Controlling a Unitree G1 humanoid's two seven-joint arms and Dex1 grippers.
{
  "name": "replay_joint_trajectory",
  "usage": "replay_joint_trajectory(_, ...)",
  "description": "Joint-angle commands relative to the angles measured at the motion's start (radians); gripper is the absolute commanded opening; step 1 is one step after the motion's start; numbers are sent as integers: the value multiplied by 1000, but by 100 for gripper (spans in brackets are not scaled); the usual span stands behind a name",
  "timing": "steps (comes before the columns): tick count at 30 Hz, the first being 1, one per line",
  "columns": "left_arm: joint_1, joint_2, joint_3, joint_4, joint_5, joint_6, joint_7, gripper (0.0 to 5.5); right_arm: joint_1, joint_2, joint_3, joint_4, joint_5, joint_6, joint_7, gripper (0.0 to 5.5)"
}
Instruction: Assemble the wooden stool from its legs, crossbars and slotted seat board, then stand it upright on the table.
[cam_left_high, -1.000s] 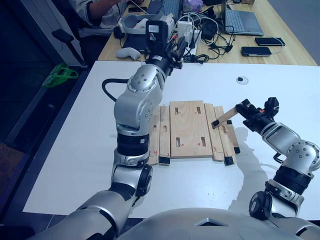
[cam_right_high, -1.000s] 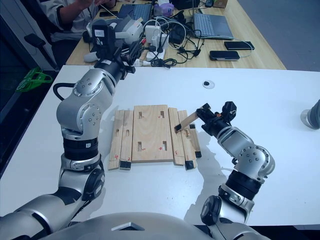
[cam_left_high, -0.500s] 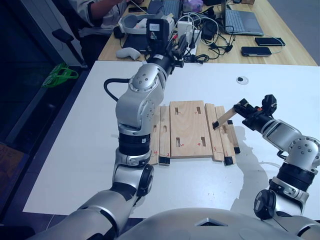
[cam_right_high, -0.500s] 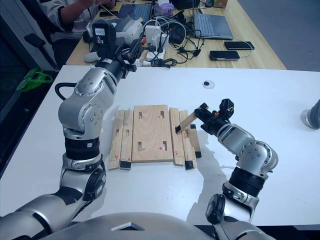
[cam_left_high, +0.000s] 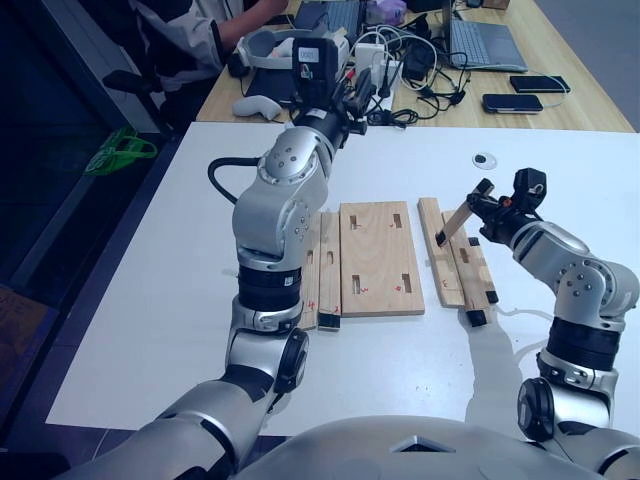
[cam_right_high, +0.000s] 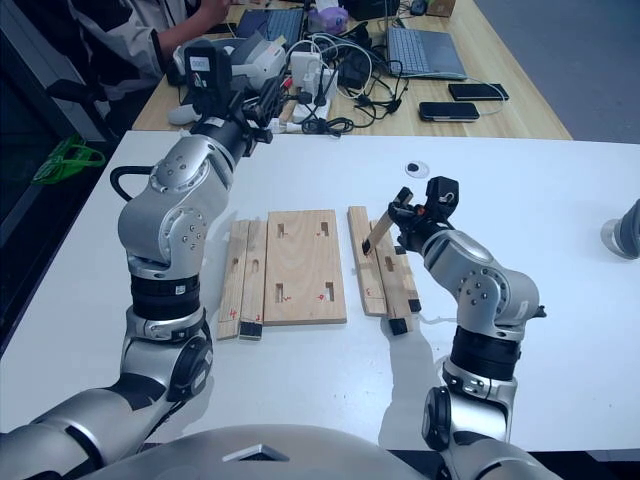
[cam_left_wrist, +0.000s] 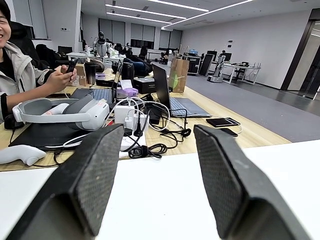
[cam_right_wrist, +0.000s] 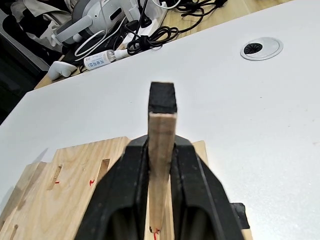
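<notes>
The right tool (cam_right_high: 402, 212) clamps a wooden crossbar (cam_right_high: 381, 229), tilted over two flat pieces (cam_right_high: 372, 270) beside the seat board (cam_right_high: 304, 265).

Right gripper (cam_left_high: 479, 204) holds a wooden bar (cam_left_high: 456, 222) tilted over legs (cam_left_high: 452, 272)

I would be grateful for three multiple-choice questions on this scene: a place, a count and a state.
1. Where does the seat board lie? A. between wooden strips B. at the table's far edge C. in a gripper
2. How many slots show in it? A. two B. four C. six
3. The right gripper is: A. open B. shut on a wooden piece C. lying on the table
Answers: 1 A, strips lie on both its sides; 2 B, two near each end; 3 B, it clamps the tilted piece.
</notes>
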Motion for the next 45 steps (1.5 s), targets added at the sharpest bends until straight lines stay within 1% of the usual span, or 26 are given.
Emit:
replay_joint_trajectory(1,-16,-4,7,13,7,-11,6,257,16,-38,63,-3,-50,3,27,40)
replay_joint_trajectory(7,-18,30,47,28,8,-28,7,257,25,-135,187,-24,-118,-9,118,40)
replay_joint_trajectory(10,-17,53,76,32,3,-26,5,257,35,-192,262,-25,-173,-54,171,40)
replay_joint_trajectory(12,-17,73,96,34,-3,-18,-1,257,35,-209,303,-21,-201,-87,199,40)
replay_joint_trajectory(15,-17,99,107,29,-5,-6,-14,257,45,-208,333,-29,-230,-114,217,40)
replay_joint_trajectory(18,-15,111,110,21,-6,5,-20,257,51,-193,336,-30,-245,-124,224,40)
replay_joint_trajectory(23,-22,118,104,18,-2,14,-29,257,53,-155,301,-19,-237,-116,218,40)
replay_joint_trajectory(26,-28,120,102,19,0,15,-32,257,57,-161,306,-10,-252,-128,229,40)
replay_joint_trajectory(31,-23,123,100,11,1,16,-37,257,66,-196,351,15,-318,-215,272,40)
replay_joint_trajectory(35,-17,121,100,1,-1,16,-35,257,95,-197,339,9,-330,-278,309,40)
replay_joint_trajectory(41,-12,109,98,-4,-1,11,-28,257,139,-203,288,-23,-327,-362,350,40)
replay_joint_trajectory(45,-17,106,95,10,2,6,-27,257,114,-206,262,-55,-325,-417,376,40)
